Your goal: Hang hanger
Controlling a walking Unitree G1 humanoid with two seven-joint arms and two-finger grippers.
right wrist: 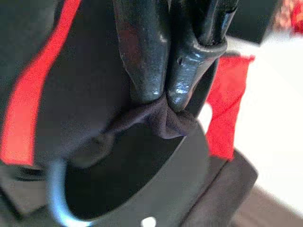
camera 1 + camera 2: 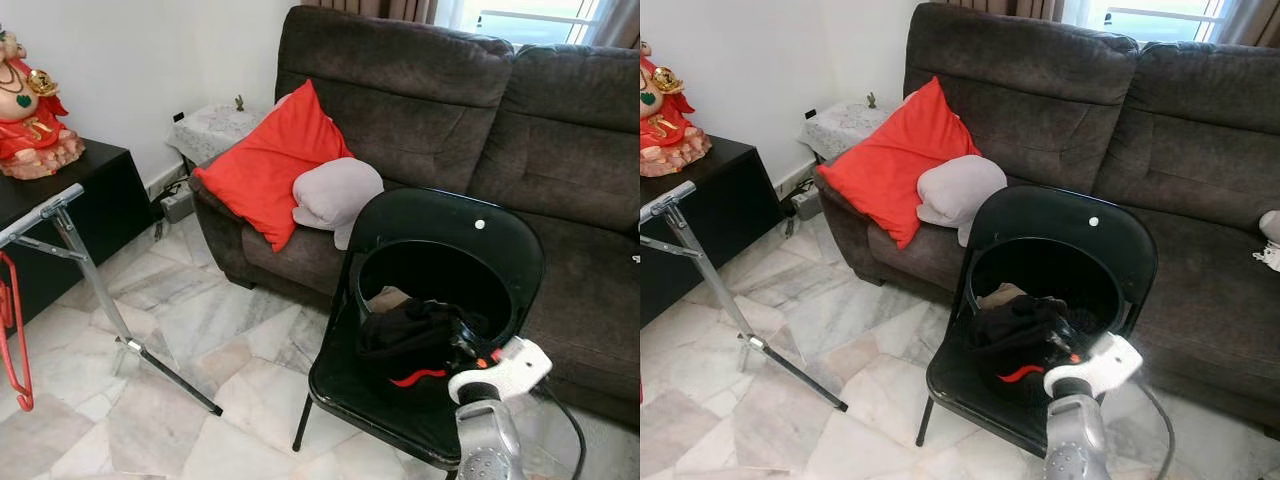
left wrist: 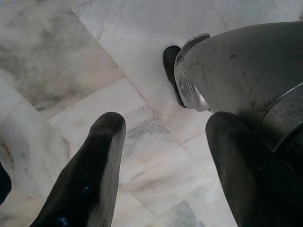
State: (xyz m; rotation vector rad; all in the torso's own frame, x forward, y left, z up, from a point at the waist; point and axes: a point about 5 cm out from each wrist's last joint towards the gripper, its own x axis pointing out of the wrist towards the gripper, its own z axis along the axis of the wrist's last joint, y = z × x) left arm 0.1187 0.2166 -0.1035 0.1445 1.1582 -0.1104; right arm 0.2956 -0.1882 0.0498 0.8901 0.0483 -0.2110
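Observation:
A red hanger (image 2: 12, 330) hangs at the far left, under the bar of a metal rack (image 2: 62, 212). In a black tub on the black folding chair (image 2: 440, 235) is a black garment with a red stripe (image 2: 410, 340). My right gripper (image 1: 162, 100) is over the chair seat, shut on a pinched fold of that black cloth (image 1: 161, 120). Its white wrist (image 2: 500, 372) shows at the chair's front right. My left gripper (image 3: 168, 125) hangs open above the marble floor, holding nothing.
A dark brown sofa (image 2: 560, 150) with a red cushion (image 2: 265, 165) and a grey cushion (image 2: 335, 192) stands behind the chair. A black cabinet (image 2: 90, 210) with a figurine (image 2: 25, 110) is at the left. The rack's legs (image 2: 165, 370) cross the marble floor.

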